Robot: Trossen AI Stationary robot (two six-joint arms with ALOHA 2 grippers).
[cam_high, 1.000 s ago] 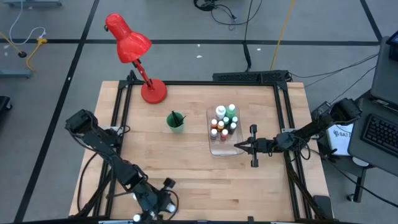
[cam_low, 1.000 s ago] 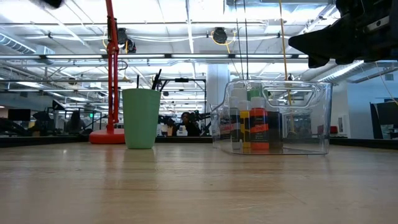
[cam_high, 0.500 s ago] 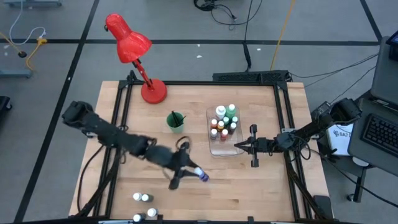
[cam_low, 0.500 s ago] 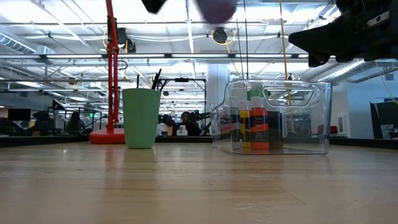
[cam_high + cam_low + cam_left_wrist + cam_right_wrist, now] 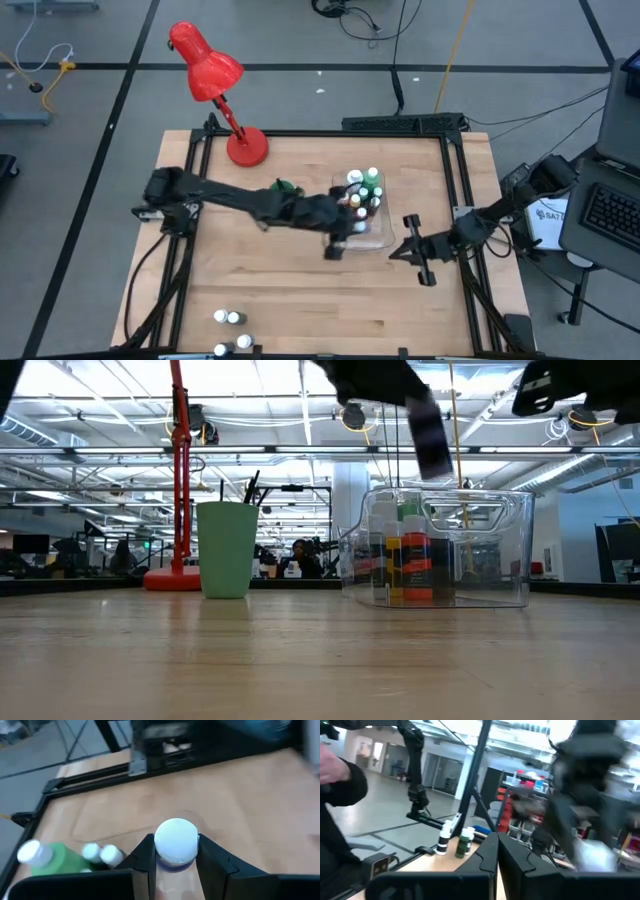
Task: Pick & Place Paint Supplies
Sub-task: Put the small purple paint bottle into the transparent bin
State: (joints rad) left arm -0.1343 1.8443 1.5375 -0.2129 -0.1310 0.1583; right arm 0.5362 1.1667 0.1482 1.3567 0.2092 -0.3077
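Note:
My left gripper (image 5: 335,244) reaches across the table and is shut on a dark purple paint bottle with a white cap (image 5: 176,840). It holds the bottle in the air by the near left corner of the clear bin (image 5: 372,236). Several white-capped bottles (image 5: 360,192) stand in that bin. A green cup (image 5: 227,548) holding dark brushes stands left of the bin, partly behind my left arm in the high view. More bottles (image 5: 230,318) stand by the near left edge. My right gripper (image 5: 397,251) hovers shut and empty near the bin's near right corner. My left gripper pinches the purple bottle between its two fingers, one on each side of the body just under the white cap (image 5: 172,864). The fingers slant down from the table's left. The bottle (image 5: 431,432) hangs tilted and lifted clear, above the bin's rim.
A red desk lamp (image 5: 215,75) stands at the far left corner. A black frame (image 5: 190,175) borders the wooden table. In the right wrist view a person's dark sleeve (image 5: 340,785) shows beyond the table. Bare wood lies between the bin and the near edge.
My left gripper has swung from the near left edge up and toward the right and far side, carrying the purple bottle lifted clear to the bin. My right gripper has shifted a little toward the near edge and tipped upward, staying shut.

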